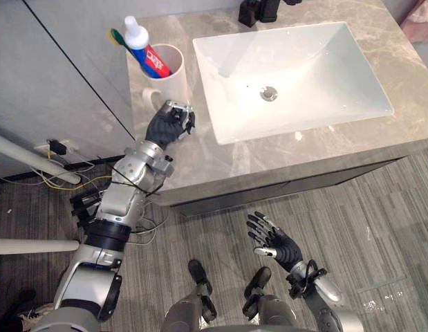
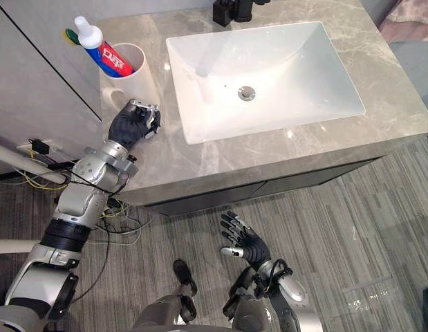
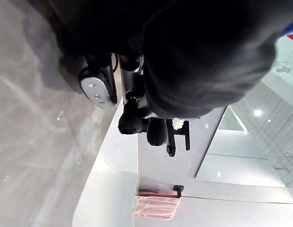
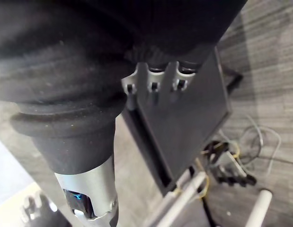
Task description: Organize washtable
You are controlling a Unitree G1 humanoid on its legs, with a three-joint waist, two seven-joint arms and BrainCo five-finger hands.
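The left robot hand (image 1: 169,126) is resting over the grey marble-patterned table (image 1: 269,155), near its front edge, with its fingers curled in towards the palm and nothing visible in them; the left wrist view is showing the dark fingertips (image 3: 130,123) bent under the hand with no object between them. Just beyond this robot hand, on its far side, a white cylindrical ceramic cup (image 1: 178,83) is standing upright on the table; whether the knuckles are touching the cup wall cannot be determined. The cup is holding a white-capped toothpaste tube with red and blue print (image 1: 146,50), which is leaning towards the wall side, and a green and yellow toothbrush (image 1: 117,36), of which little more than the head is showing past the rim. To the inner side of the left robot hand, a white rectangular basin (image 1: 317,69) is sitting on the table, with a round metal drain (image 1: 269,93) in its floor and a black tap (image 1: 258,10) standing at its far edge. The right robot hand (image 1: 276,243) is hanging well apart from the table, below its front edge and over the grey wood-grain floor (image 1: 379,235), with its fingers spread and straight, palm facing inward, holding nothing.
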